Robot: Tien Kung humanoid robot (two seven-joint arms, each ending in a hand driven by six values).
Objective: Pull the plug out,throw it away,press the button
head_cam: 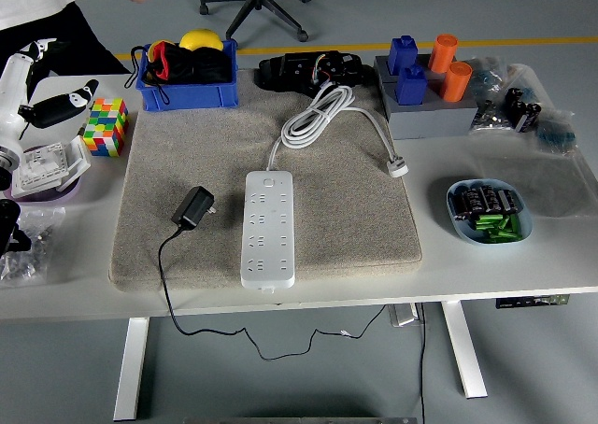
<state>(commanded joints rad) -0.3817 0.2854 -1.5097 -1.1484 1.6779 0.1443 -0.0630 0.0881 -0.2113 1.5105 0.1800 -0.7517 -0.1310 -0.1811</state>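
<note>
A white power strip [268,228] lies lengthwise on the grey mat [346,219], its button at the far end [269,183]. Its white cable [318,118] coils behind it, ending in a white plug [398,168] on the mat. A black plug adapter [193,206] lies unplugged on the mat left of the strip, its black cord trailing off the near table edge. My left hand [42,97], white with black fingers, is at the far left edge, away from the strip, fingers relaxed and empty. My right hand is out of view.
A blue bin [185,64] with a yellow ball, a Rubik's cube [105,127], a white box [49,167], blue and orange blocks on a grey stand [425,78], and a bowl of batteries [489,211] surround the mat. A person [47,4] stands at the far left.
</note>
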